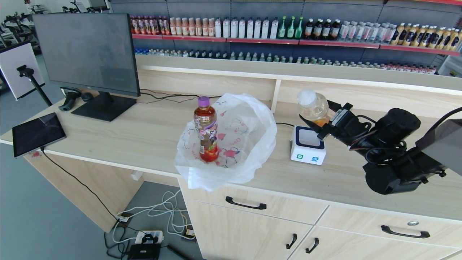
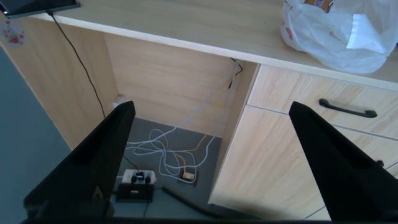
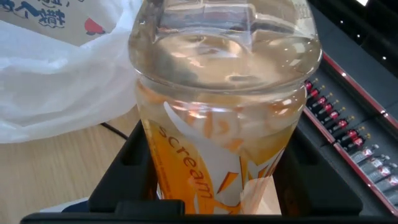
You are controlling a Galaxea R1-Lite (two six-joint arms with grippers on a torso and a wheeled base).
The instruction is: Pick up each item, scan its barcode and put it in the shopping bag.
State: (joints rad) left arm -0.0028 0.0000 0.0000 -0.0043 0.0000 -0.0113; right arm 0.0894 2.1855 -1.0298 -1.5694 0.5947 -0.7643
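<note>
My right gripper [image 1: 321,124] is shut on a clear bottle with an orange label [image 1: 313,107], holding it tilted just above the far edge of the white barcode scanner [image 1: 308,145]. Up close, the bottle [image 3: 224,118] sits between the black fingers [image 3: 124,171]. A white shopping bag [image 1: 249,144] lies open on the counter left of the scanner, with a red drink bottle with a purple cap [image 1: 206,129] standing upright inside it. My left gripper [image 2: 208,165] is held open in front of the counter, higher than its top, with nothing between its fingers; the bag [image 2: 339,31] shows beyond it.
A monitor [image 1: 86,54] stands at the counter's back left, with a handheld scanner [image 1: 68,99] beside it and a tablet [image 1: 38,133] at the left edge. Cables and a power strip [image 1: 148,236] lie on the floor. Drawers with black handles [image 1: 245,205] front the counter.
</note>
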